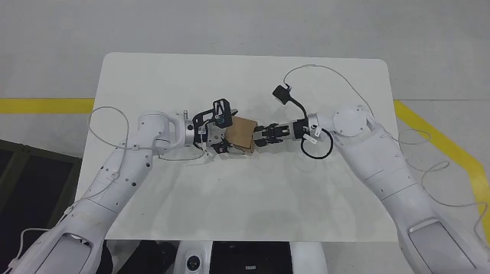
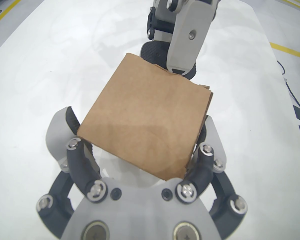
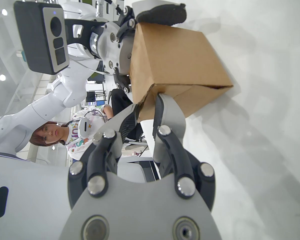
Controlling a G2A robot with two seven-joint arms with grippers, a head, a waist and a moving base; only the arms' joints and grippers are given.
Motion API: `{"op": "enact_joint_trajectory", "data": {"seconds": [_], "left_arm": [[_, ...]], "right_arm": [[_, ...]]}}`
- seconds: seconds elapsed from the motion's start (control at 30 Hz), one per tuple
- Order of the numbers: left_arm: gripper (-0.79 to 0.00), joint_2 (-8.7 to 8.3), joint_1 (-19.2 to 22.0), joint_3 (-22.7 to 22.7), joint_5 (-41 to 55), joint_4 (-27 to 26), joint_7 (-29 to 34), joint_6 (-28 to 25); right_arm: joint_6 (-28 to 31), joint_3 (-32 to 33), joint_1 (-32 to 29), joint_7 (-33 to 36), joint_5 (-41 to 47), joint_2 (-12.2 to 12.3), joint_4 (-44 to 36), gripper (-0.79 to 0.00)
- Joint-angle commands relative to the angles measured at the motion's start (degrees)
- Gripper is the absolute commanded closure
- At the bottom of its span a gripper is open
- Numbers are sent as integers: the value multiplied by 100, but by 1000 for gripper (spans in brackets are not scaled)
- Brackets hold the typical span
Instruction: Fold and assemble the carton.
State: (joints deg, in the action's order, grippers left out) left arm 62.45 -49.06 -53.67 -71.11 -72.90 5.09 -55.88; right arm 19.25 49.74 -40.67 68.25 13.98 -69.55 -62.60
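Brown carton (image 1: 243, 133) centred on table (image 1: 153, 83), left pincer (image 2: 138, 126), right pincer (image 3: 146, 111) at opposite edges

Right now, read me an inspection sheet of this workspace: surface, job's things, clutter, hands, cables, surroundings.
Surface: white table, rounded corners, no marks seen.
Job's things: brown carton near the table's middle, between both hands; one end flap looks not fully closed.
Clutter: nothing seen.
Hands: left hand is open around the carton's sides; right hand is opening at a carton edge at the opposite end.
Cables: white cable arcs over the table by the right arm; second white cable loops by the left arm.
Surroundings: grey floor with yellow lines.
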Motion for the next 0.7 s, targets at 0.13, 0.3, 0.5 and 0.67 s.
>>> {"op": "enact_joint_trajectory", "data": {"seconds": [0.13,0.3,0.5,0.67], "left_arm": [[-785,5,7,1,4,17,-2,4],[-785,9,15,-8,25,30,0,19],[-785,12,24,-44,127,43,24,50],[-785,-21,34,-194,552,54,203,-162]], "right_arm": [[-20,168,-148,50,-10,72,-205,-219],[-97,407,-338,1,-132,176,-372,-240],[-150,762,-633,-56,-281,322,-629,-314],[422,1173,-956,-434,-545,453,-992,-640]]}}
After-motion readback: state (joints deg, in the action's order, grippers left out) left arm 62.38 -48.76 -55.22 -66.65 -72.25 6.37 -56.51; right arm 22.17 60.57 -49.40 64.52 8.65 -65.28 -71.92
